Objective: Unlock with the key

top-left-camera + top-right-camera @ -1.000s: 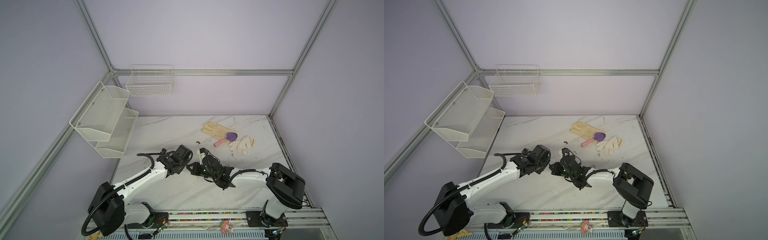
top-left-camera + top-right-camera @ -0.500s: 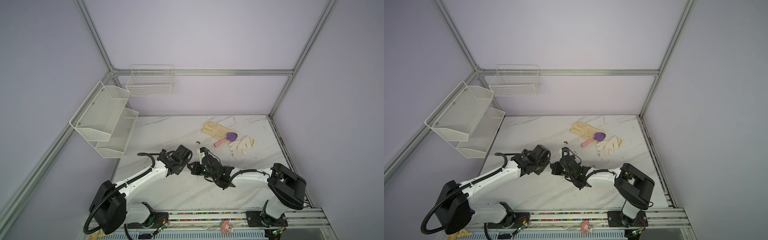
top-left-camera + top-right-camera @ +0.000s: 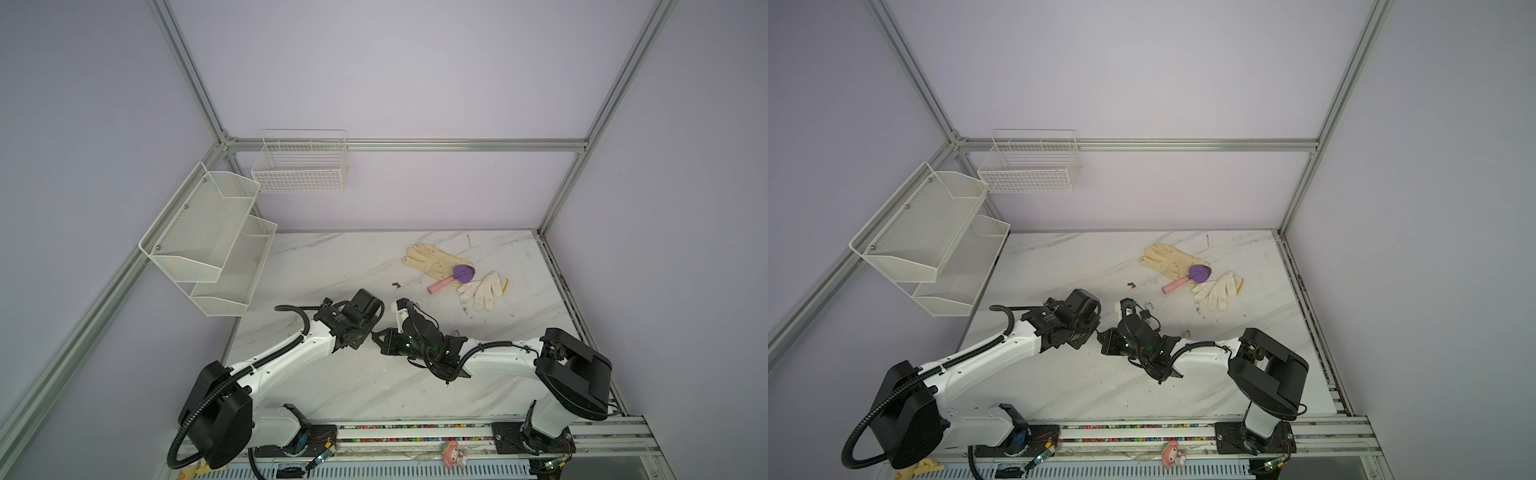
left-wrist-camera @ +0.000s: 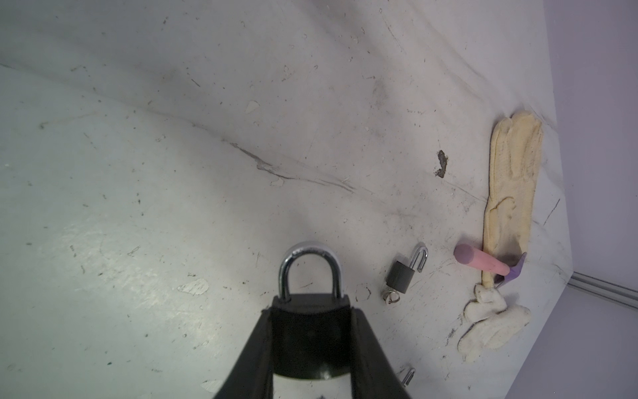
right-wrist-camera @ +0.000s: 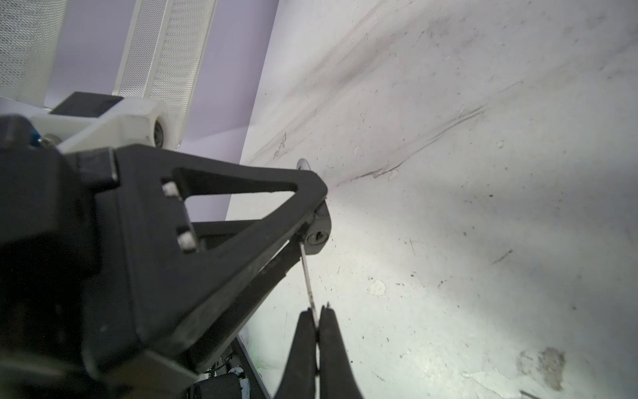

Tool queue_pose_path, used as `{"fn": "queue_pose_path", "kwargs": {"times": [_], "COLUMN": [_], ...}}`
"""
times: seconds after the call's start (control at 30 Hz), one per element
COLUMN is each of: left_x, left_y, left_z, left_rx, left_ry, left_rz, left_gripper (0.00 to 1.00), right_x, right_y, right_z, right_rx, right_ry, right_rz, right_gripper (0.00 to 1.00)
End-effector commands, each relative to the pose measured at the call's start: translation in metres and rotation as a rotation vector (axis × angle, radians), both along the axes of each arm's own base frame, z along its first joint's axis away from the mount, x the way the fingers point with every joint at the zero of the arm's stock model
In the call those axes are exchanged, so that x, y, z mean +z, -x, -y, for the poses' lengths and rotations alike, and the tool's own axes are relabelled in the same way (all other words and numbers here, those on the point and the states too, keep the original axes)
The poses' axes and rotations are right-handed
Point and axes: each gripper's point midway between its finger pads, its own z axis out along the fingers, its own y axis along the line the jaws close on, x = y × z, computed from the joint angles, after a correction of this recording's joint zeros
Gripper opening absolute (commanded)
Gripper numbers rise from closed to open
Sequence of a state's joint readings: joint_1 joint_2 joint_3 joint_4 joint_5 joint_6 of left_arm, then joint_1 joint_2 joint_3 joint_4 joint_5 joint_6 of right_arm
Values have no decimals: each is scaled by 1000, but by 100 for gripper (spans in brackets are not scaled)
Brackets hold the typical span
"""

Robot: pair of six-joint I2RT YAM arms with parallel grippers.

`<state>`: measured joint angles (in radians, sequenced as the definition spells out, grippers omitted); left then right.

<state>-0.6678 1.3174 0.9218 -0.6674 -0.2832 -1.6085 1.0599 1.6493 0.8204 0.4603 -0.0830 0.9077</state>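
My left gripper (image 4: 312,312) is shut on the black body of a padlock (image 4: 310,338), whose silver shackle (image 4: 310,262) sticks out past the fingertips. My right gripper (image 5: 316,314) is shut on a thin silver key (image 5: 307,276). The key's tip rests against the padlock's underside (image 5: 321,224), just beside the keyhole (image 5: 317,237) and not inside it. In both top views the two grippers meet tip to tip low over the table's middle: the left gripper (image 3: 368,330) against the right gripper (image 3: 384,338).
A small grey padlock (image 4: 402,274) with its shackle open lies on the table behind the grippers. Farther back right lie a yellow glove (image 3: 432,259), a white glove (image 3: 482,289) and a purple-and-pink trowel (image 3: 455,278). A mesh shelf (image 3: 208,237) and a wire basket (image 3: 299,166) hang at the back left.
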Motion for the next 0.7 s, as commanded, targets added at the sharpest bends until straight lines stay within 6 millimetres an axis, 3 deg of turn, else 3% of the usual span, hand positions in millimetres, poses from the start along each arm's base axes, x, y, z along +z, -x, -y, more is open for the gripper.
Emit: {"fn": "queue_pose_path", "kwargs": {"times": [0.0,0.23,0.5,0.67], "left_x": [33,33,37,38], "left_y": [-14,-13,-14,-14], "left_z": [8,3,4,5], "left_rx": [-10,-4,-5,-8], "left_ry": [48,41,51,56], "left_rz": [89,93,101,102], "left_gripper": [0,0,0,0], "right_x": [9,0,-2,10], "right_y": [-6,-7,-7,-10], "right_z": [1,3,-8,-12], "right_rx": [-2,-6,27,26], "right_ry": [-31,2,-9,-33], "right_rz": [9,13,12,36], "right_gripper": [0,0,0,0]}}
